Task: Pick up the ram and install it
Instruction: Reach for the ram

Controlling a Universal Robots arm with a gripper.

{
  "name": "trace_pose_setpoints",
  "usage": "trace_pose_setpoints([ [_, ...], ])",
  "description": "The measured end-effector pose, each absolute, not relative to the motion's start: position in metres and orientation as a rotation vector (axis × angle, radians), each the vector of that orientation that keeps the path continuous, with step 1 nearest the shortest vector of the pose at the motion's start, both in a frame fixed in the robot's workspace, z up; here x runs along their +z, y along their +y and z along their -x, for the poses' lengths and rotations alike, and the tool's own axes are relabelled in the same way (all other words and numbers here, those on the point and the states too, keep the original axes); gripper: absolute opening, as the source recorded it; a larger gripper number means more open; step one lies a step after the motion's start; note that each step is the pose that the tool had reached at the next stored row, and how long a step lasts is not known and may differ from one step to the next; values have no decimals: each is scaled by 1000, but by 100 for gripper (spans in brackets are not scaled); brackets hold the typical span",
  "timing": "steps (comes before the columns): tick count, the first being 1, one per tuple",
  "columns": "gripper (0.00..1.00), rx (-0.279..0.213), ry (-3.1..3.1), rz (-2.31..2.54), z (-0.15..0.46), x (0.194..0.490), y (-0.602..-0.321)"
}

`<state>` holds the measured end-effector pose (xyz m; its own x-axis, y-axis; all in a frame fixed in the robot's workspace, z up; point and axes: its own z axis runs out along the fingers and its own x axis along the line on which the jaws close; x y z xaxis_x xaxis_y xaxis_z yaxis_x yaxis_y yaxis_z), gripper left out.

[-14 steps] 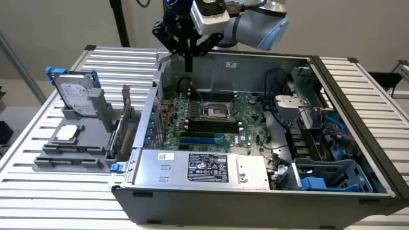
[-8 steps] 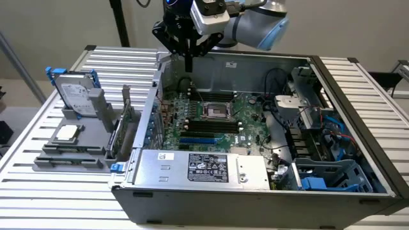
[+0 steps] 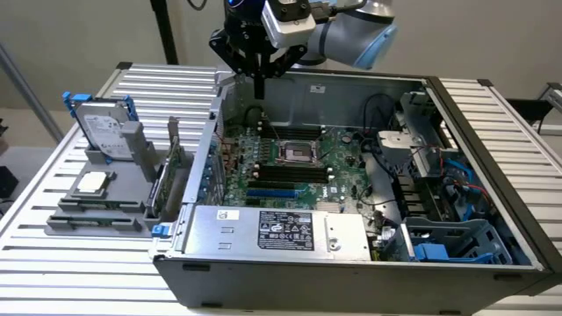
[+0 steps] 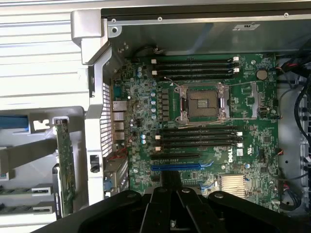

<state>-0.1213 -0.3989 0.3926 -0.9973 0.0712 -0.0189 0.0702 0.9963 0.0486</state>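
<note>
Up high, the gripper points straight down over the back of the open computer case, its fingers pinched shut on nothing. Inside lies a green board. The ram sits in the grey holder beside the case, near a hard drive and a silver chip.

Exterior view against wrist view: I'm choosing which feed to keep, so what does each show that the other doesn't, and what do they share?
Exterior view: the arm, hard drive, processor chip on its grey stand, power supply.
Wrist view: the case's perforated rear grille, at a slant.
Both: the shut gripper, motherboard, processor socket, upright expansion card.
</note>
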Motion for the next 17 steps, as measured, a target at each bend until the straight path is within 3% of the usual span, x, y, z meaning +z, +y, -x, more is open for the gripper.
trace_pose_setpoints([
  [17, 11, 75, 3124, -111, 187, 388, -414],
])
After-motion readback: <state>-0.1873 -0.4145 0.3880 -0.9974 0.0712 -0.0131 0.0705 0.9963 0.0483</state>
